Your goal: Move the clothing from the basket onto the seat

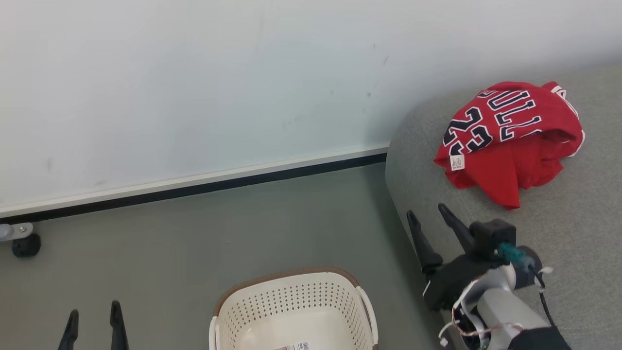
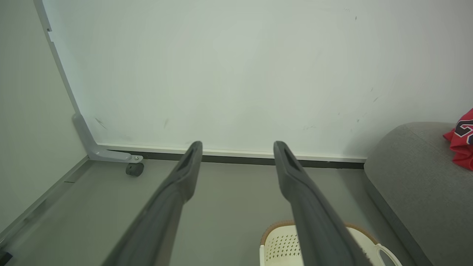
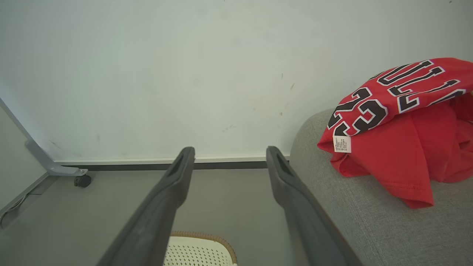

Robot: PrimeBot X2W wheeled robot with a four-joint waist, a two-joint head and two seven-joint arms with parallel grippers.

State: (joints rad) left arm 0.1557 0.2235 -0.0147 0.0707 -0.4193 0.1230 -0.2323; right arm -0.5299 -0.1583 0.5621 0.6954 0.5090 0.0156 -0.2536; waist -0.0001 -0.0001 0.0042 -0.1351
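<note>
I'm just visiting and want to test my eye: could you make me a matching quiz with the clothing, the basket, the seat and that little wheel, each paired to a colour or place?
Things:
1. clothing
2. basket
3. seat
4. wheel

Descriptions:
A. black, at the head view's left edge
B. grey, under the red heap
C. cream, with perforated sides
D. red, with a navy 23

Pairs: 1-D, 2-C, 3-B, 4-A

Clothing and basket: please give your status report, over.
Left claw open, empty. Right claw open, empty. Clothing lies on seat; basket shows none. Nothing in the way.
</note>
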